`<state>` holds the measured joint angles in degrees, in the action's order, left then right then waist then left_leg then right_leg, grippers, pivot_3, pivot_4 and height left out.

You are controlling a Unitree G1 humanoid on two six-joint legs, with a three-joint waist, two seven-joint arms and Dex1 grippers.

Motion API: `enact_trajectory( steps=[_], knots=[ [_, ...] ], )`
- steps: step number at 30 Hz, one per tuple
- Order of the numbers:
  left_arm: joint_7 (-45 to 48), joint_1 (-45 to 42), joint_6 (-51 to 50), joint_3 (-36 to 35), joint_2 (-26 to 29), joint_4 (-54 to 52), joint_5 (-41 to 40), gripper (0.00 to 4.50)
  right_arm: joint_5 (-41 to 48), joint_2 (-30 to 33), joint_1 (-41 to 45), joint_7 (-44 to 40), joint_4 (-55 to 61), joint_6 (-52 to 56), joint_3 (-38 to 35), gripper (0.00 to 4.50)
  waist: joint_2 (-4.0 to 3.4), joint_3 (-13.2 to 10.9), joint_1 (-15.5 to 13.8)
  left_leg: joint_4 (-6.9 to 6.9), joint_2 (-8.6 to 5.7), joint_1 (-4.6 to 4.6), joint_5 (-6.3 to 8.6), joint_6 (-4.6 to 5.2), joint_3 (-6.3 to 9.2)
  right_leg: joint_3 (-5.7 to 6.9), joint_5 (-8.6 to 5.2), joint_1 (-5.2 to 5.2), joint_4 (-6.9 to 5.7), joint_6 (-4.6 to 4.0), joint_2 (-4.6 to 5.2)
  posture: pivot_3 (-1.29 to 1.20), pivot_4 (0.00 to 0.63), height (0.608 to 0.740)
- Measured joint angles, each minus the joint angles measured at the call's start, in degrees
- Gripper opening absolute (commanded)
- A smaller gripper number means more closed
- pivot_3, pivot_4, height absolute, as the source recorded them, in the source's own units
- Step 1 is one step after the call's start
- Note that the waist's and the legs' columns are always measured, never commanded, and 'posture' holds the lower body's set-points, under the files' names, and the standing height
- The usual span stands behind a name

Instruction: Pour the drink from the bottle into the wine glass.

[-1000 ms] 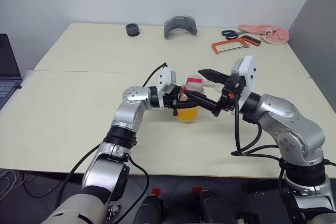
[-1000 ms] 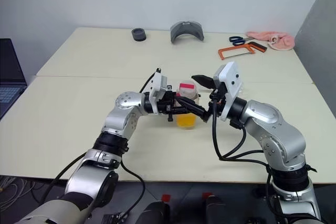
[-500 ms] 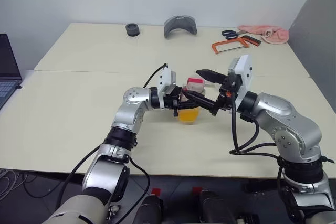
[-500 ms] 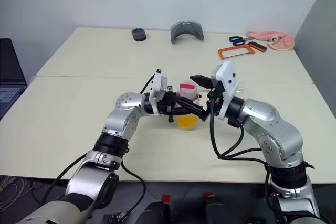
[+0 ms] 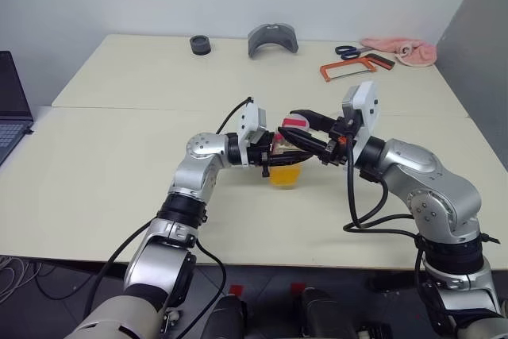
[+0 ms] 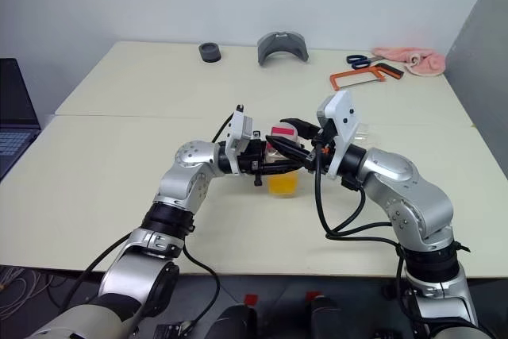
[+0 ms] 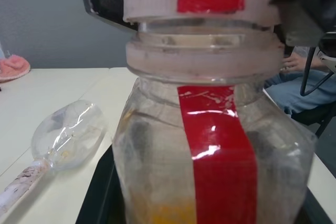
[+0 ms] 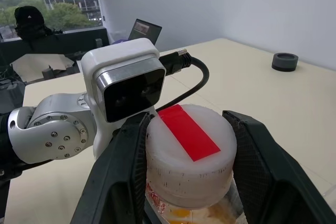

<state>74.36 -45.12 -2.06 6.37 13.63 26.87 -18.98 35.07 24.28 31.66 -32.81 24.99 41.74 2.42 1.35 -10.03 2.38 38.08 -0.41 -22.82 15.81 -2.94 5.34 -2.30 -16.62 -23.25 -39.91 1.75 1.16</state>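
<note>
The left gripper (image 5: 271,156) is clamping the bottle (image 5: 284,166) above the counter (image 5: 119,164); the right gripper (image 8: 190,145) is closing around its cap (image 8: 189,148).

left arm: reaches in from the left, bent at the elbow | left gripper (image 5: 271,156): points sideways to the right, squeezed tight on the bottle (image 7: 210,156) | right arm: bent, reaches in from the right | right gripper (image 8: 189,145): one finger on each side of the cap (image 8: 190,153)
</note>
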Motion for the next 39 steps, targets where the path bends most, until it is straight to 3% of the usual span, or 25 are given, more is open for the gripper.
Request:
enact_trajectory(
  steps=[10,16,28,38,39],
  knots=[
    [-0.9,0.74,0.43,-0.03,0.1,-1.68,0.04,1.63,-11.35,2.89,-1.56,-3.23,0.1,-14.3,5.73,1.85,0.0,0.0,0.0,0.0,-0.02,0.0,0.0,0.0,-0.02,0.0,0.0,0.0,0.01,0.0,-0.01,0.0,0.15,0.74],
    [-1.13,0.86,0.85,-0.03,0.1,-2.94,0.0,1.63,-12.47,2.33,-3.04,-3.63,0.08,-18.65,5.7,1.85,0.0,0.0,-0.01,0.0,0.0,0.0,0.0,-0.01,-0.01,0.0,0.0,0.0,0.01,0.0,0.0,0.0,0.15,0.74],
    [-0.36,1.69,-1.17,0.55,-0.43,-3.85,-0.21,1.61,1.34,0.72,-4.23,-1.8,1.38,-5.44,-0.88,1.85,0.0,0.0,-0.04,0.0,0.01,0.0,0.0,0.0,0.01,0.0,0.0,0.0,0.01,0.0,0.0,0.0,0.15,0.74],
    [0.4,1.71,-1.07,1.22,-0.42,-3.86,-0.17,1.6,-0.75,4.08,-4.25,-3.34,2.86,-6.48,0.4,1.85,0.0,0.0,0.01,0.0,-0.01,0.0,0.0,0.0,-0.01,-0.01,0.0,0.0,0.01,0.0,-0.02,0.0,0.15,0.74],
    [0.37,1.71,-1.06,1.18,-0.35,-3.86,-0.17,1.6,-1.18,3.97,-4.25,-3.31,2.86,-6.77,0.58,2.2,0.0,0.0,0.01,0.0,-0.01,0.0,0.0,0.0,-0.01,-0.01,0.0,0.0,0.01,0.0,-0.01,0.0,0.15,0.74]
  ],
)
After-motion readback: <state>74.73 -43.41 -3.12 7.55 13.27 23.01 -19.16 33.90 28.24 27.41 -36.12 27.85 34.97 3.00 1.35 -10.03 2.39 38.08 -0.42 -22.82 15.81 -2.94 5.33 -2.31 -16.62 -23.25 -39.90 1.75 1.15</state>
